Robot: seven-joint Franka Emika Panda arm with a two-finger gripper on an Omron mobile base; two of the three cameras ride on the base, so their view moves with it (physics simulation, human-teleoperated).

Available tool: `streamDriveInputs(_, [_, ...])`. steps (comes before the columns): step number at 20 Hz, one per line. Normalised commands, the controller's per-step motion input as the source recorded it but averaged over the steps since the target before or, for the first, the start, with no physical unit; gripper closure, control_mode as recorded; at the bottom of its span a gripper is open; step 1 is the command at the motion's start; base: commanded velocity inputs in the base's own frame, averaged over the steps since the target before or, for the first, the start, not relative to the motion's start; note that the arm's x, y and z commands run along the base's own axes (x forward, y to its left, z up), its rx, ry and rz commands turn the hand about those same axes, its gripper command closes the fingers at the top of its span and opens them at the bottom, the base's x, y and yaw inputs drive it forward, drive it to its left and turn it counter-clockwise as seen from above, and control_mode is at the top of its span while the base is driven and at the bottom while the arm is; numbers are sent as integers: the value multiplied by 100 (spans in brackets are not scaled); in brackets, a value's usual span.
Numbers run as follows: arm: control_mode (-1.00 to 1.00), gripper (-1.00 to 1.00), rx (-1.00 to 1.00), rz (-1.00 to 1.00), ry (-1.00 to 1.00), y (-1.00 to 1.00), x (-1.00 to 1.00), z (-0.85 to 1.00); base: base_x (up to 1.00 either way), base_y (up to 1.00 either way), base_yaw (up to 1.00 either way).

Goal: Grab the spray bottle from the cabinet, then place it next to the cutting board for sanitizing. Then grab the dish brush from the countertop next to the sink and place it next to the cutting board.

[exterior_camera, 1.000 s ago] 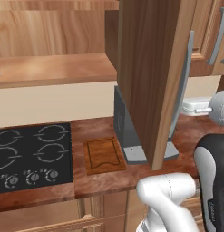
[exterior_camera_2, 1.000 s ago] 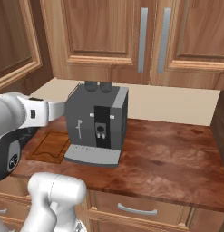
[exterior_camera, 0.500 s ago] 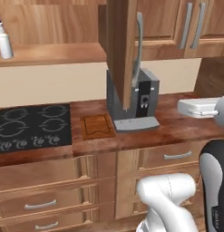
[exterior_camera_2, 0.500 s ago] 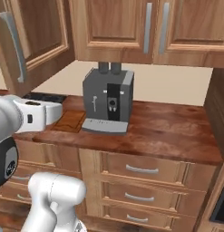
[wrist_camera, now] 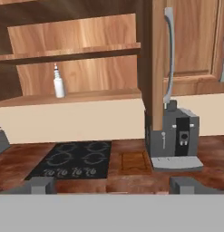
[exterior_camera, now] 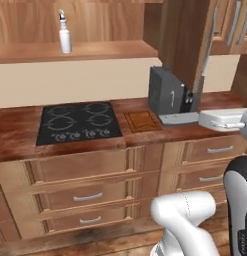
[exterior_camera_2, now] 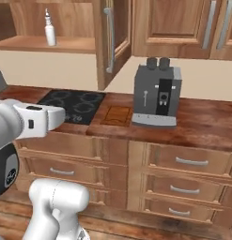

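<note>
The cabinet [exterior_camera: 187,45] is standing with its door [exterior_camera_2: 108,42] swung open, the grey bar handle [wrist_camera: 169,54] facing outward. Below it, the countertop [exterior_camera_2: 202,126] is running the full width of the drawer fronts [exterior_camera: 90,170]. The black four-ring stove top [exterior_camera: 77,121] is lying flush in the countertop. A grey coffee machine [exterior_camera_2: 156,96] is sitting on the countertop to the right of the stove top, under the open door in the hand view. The cutting board [wrist_camera: 134,161] is lying flat between the stove top and the coffee machine, just beside both. The spray bottle [exterior_camera: 64,33] is standing upright on the lower cabinet shelf [wrist_camera: 86,96], above the stove top and well apart from the cutting board. The gripper [wrist_camera: 112,185] is pointing toward the counter from a distance, its two fingertips [wrist_camera: 38,185] spread wide with nothing between them and touching nothing.
</note>
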Motion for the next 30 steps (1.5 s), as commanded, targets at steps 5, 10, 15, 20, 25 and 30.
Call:
streamDriveInputs(5, [100, -100, 0, 0, 0, 0, 0, 0, 9, 99, 0])
streamDriveInputs(10, [100, -100, 0, 0, 0, 0, 0, 0, 63, 34, 0])
streamDriveInputs(15, [100, -100, 0, 0, 0, 0, 0, 0, 63, 2, 0])
streamDriveInputs(20, [100, -100, 0, 0, 0, 0, 0, 0, 63, 31, 0])
streamDriveInputs(25, [100, -100, 0, 0, 0, 0, 0, 0, 64, 23, 0])
streamDriveInputs(30, [100, -100, 0, 0, 0, 0, 0, 0, 54, 26, 0])
